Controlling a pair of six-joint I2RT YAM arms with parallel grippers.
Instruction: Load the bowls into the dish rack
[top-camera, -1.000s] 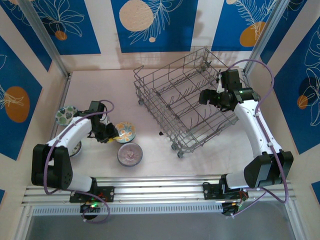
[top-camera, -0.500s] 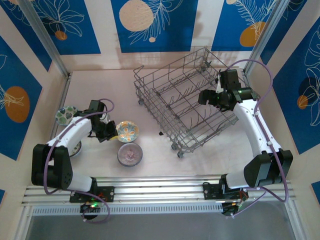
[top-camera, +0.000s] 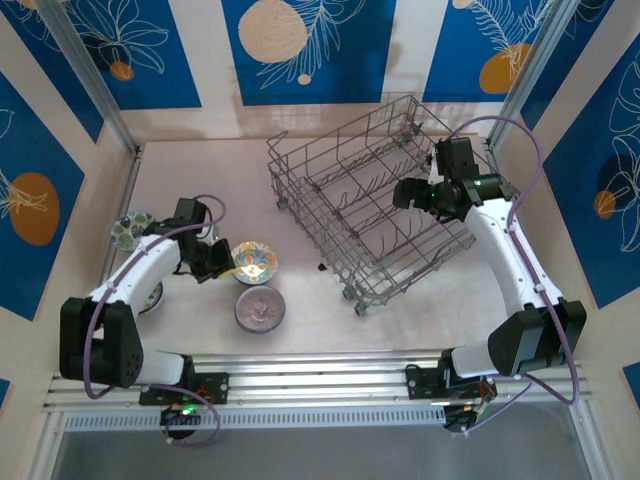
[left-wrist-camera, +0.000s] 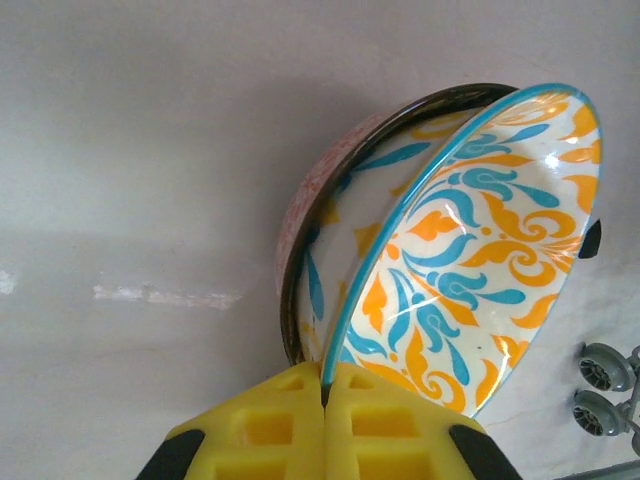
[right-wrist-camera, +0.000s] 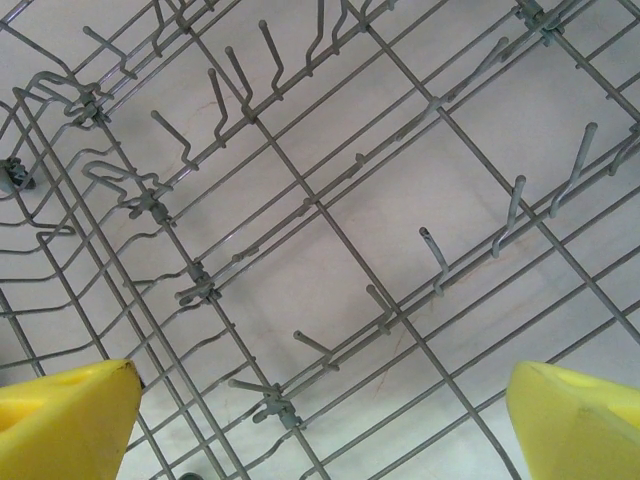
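The orange bowl (top-camera: 253, 262) sits on the table (top-camera: 200, 170) left of centre, tipped a little towards the rack with its painted inside facing mostly up; the left gripper (top-camera: 222, 264) is closed on its near rim; in the left wrist view the yellow fingers (left-wrist-camera: 270, 420) meet with only the bowl's (left-wrist-camera: 480, 250) thin blue edge between them, at the gripper (left-wrist-camera: 325, 375); whether the bowl's far edge rests on the table I cannot tell. Close behind it in that view is a dark-rimmed bowl (left-wrist-camera: 300, 205), reddish outside and orange and blue inside; the two look nested or touching, though I cannot tell which. The pink bowl (top-camera: 260, 308) lies flat on the table just nearer the bases, apart from the held one; the green bowl (top-camera: 130, 230) is well off to the left, beside the left arm.

The rack stands skewed on the right half of the table with no bowls in it; its wheels (left-wrist-camera: 598, 368) show at the corner of the left wrist view. The right gripper (top-camera: 403, 192) hangs over the rack's right side, holding nothing; its fingers (right-wrist-camera: 60, 410) stand far apart either side of the gripper (right-wrist-camera: 320, 420), above the tines (right-wrist-camera: 515, 205) and the floor grid of the rack (right-wrist-camera: 310, 200).
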